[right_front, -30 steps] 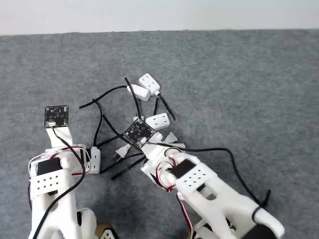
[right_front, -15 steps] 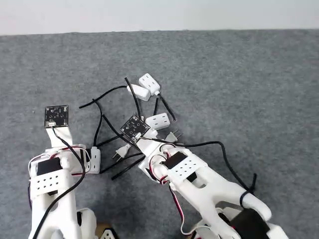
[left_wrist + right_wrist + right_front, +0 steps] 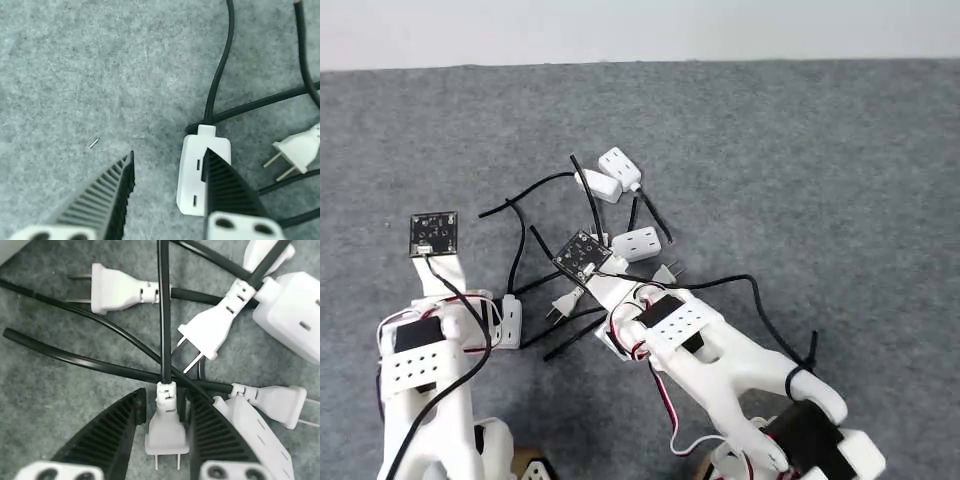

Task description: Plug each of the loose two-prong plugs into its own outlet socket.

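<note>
On the grey bench [image 3: 840, 180], between the two arms, a tangle of black cords [image 3: 523, 240] is lying with white plugs and sockets at its ends. From above I am seeing the whole spread. A pair of sockets [image 3: 620, 165] is touching at the far end, a third socket [image 3: 638, 243] is lying just beside the right arm's wrist, and a socket block [image 3: 508, 322] is sitting close against the left arm.

The right wrist view is giving what that arm is covering from overhead. The right tool [image 3: 166, 394] is sitting astride a white plug [image 3: 165, 432], prongs pointing back at the camera, its cord running straight away across two others. Whether the tool is truly pinching it, I cannot tell. A second plug [image 3: 212, 332] and a third plug [image 3: 120, 287] are lying loose beyond it. A fourth plug [image 3: 277, 402] is running off the picture's edge.

In the left wrist view the left tool [image 3: 168, 154] is standing spread wide. One finger [image 3: 227, 195] is hiding part of the socket block, whose slots are facing up. A stray plug [image 3: 300, 152] is lying near it, partly cut off.
</note>
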Robot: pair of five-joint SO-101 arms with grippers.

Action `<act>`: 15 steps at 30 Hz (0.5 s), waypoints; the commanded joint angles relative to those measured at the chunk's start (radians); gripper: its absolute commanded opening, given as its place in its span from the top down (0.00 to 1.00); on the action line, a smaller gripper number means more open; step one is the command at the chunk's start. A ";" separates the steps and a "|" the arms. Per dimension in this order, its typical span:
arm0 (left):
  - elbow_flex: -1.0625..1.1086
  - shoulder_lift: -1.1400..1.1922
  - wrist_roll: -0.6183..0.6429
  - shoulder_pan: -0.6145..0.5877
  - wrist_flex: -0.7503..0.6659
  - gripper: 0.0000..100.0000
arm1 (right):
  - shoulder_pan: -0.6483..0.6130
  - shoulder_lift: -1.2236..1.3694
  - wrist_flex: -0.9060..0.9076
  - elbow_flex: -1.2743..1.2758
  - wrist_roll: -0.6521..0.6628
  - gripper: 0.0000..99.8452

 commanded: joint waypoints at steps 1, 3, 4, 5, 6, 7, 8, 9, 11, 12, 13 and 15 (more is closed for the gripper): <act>-0.005 -0.021 0.003 0.000 -0.021 0.79 | -0.002 0.001 0.007 -0.061 0.015 0.88; -0.005 -0.021 0.003 0.002 -0.021 0.79 | -0.002 0.004 0.005 -0.068 0.015 0.88; -0.005 -0.021 0.003 0.002 -0.020 0.79 | -0.002 0.012 0.013 -0.081 0.015 0.88; -0.005 -0.021 0.003 0.002 -0.020 0.79 | -0.002 0.015 0.013 -0.087 0.015 0.88; -0.005 -0.021 0.003 0.002 -0.018 0.79 | -0.002 0.022 0.013 -0.094 0.015 0.88; -0.005 -0.021 0.003 0.002 -0.018 0.79 | -0.004 0.033 0.012 -0.100 0.017 0.88; -0.005 -0.021 0.003 0.002 -0.018 0.79 | -0.005 0.047 0.015 -0.112 0.017 0.88; -0.005 -0.021 0.003 0.002 -0.018 0.79 | -0.008 0.056 0.016 -0.123 0.017 0.88; -0.005 -0.021 0.003 0.002 -0.018 0.79 | -0.015 0.067 0.031 -0.133 0.018 0.88; -0.005 -0.021 0.003 0.002 -0.018 0.79 | -0.015 0.068 0.036 -0.133 0.018 0.89; -0.005 -0.021 0.003 0.002 -0.018 0.79 | -0.015 0.068 0.039 -0.140 0.018 0.92; -0.004 -0.021 0.003 0.002 -0.018 0.79 | -0.015 0.074 0.044 -0.146 0.037 1.00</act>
